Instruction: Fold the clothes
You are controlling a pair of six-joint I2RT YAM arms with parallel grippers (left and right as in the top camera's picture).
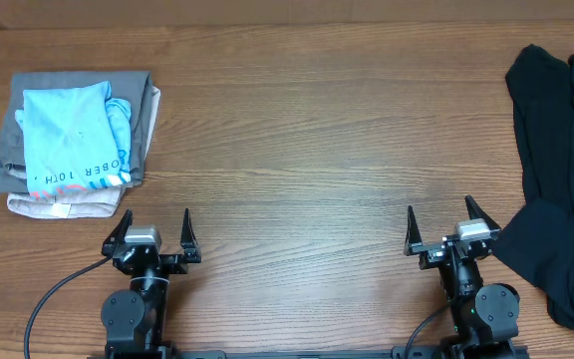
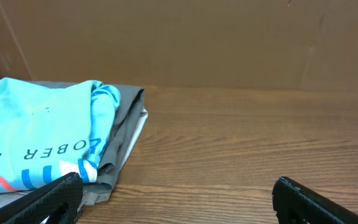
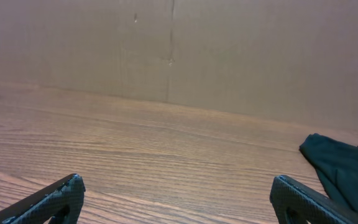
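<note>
Both end effectors (image 1: 152, 237) (image 1: 444, 226) wide open

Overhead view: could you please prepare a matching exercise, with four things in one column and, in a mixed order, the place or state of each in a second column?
Things:
1. loose black soft-fabric clothes
2. light-blue shirt with dark lettering
3. beige folded garment
4. left tool

Places or states:
A. open, holding nothing
B. under the grey folded garment, showing at the near edge
C. unfolded at the right edge of the wooden table
D. on top of the grey folded garment

Pairs: 1-C, 2-D, 3-B, 4-A.
</note>
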